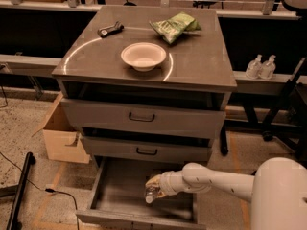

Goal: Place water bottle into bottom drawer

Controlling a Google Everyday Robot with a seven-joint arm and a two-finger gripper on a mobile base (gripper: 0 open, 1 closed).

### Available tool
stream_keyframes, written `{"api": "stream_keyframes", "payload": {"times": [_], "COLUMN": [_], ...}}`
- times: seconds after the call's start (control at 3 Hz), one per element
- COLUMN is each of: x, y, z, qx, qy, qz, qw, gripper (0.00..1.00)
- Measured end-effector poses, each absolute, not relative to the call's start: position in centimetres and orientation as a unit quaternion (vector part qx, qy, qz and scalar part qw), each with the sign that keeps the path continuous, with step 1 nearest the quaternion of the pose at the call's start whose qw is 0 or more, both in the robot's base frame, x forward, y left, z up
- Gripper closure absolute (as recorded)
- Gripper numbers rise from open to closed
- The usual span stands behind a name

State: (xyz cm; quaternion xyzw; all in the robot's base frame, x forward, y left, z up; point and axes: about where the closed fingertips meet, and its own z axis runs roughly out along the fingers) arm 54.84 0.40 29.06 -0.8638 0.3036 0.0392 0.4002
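The bottom drawer (120, 195) of the grey cabinet is pulled open, a wide shallow grey tray. My white arm reaches in from the right, and the gripper (154, 186) is inside the drawer near its right half. It is shut on the water bottle (151, 193), a small clear plastic bottle that points down and forward with its white cap toward the drawer floor. The bottle is low over the floor; I cannot tell if it touches.
On the cabinet top sit a white bowl (143, 56), a green chip bag (175, 26) and a small dark tool (110, 29). Two upper drawers are closed. A cardboard box (61, 133) stands at left, two pump bottles (261, 67) on a shelf at right.
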Motion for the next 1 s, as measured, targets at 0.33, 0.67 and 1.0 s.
{"api": "stream_keyframes", "payload": {"times": [0.33, 0.67, 1.0], "x": [55.5, 55.9, 56.0], "y": [0.1, -0.2, 0.0], "z": [26.8, 25.6, 24.7], "qx": [-0.856, -0.851, -0.849], "qy": [0.322, 0.337, 0.347], "qz": [0.042, 0.040, 0.048], "qw": [0.402, 0.400, 0.396], "gripper": [0.77, 0.55, 0.31]}}
